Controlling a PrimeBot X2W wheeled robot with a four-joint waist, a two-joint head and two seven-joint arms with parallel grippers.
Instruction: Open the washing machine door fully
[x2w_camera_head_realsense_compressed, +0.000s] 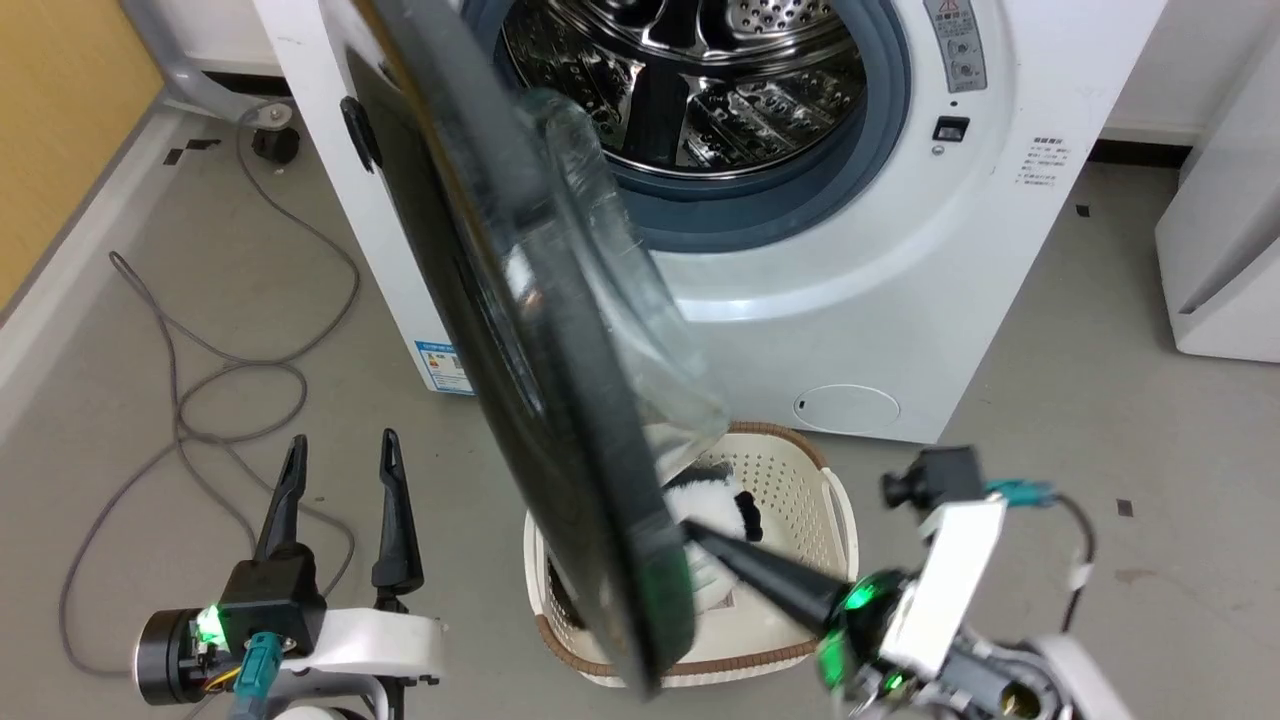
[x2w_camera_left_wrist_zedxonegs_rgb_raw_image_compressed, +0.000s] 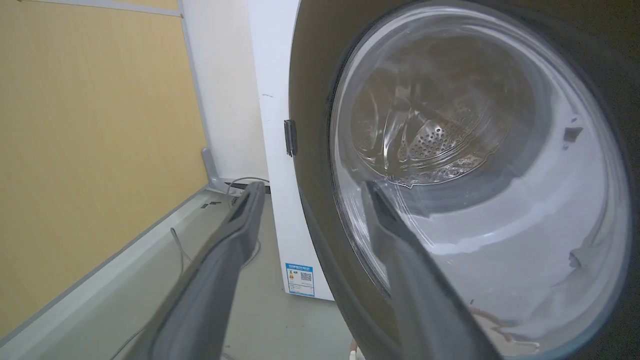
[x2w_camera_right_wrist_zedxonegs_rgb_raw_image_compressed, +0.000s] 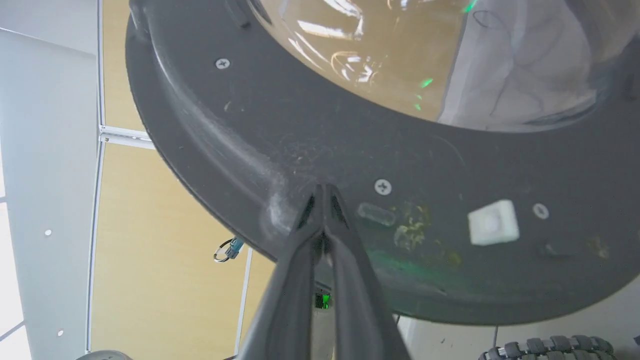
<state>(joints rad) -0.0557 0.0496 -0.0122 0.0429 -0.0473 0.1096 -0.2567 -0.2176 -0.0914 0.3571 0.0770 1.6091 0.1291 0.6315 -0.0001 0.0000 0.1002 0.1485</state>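
Note:
The washing machine (x2w_camera_head_realsense_compressed: 900, 280) stands ahead with its steel drum (x2w_camera_head_realsense_compressed: 690, 80) exposed. Its door (x2w_camera_head_realsense_compressed: 520, 330) is swung out toward me, nearly edge-on, black rim on the left and clear glass bowl (x2w_camera_head_realsense_compressed: 600, 250) on the right. A small black tab (x2w_camera_head_realsense_compressed: 360, 130) sits on its far edge. My right gripper (x2w_camera_head_realsense_compressed: 692, 530) is shut, its tips (x2w_camera_right_wrist_zedxonegs_rgb_raw_image_compressed: 324, 189) touching the door's inner rim (x2w_camera_right_wrist_zedxonegs_rgb_raw_image_compressed: 350, 145) near the bottom. My left gripper (x2w_camera_head_realsense_compressed: 340, 470) is open and holds nothing, left of the door. In the left wrist view it (x2w_camera_left_wrist_zedxonegs_rgb_raw_image_compressed: 310, 187) faces the door's outer glass (x2w_camera_left_wrist_zedxonegs_rgb_raw_image_compressed: 475, 150).
A white laundry basket (x2w_camera_head_realsense_compressed: 835, 500) with a black-and-white plush toy (x2w_camera_head_realsense_compressed: 725, 500) sits on the floor under the door. A grey cable (x2w_camera_head_realsense_compressed: 200, 380) loops on the floor at left beside a yellow wall (x2w_camera_head_realsense_compressed: 50, 120). Another white appliance (x2w_camera_head_realsense_compressed: 1230, 250) stands at right.

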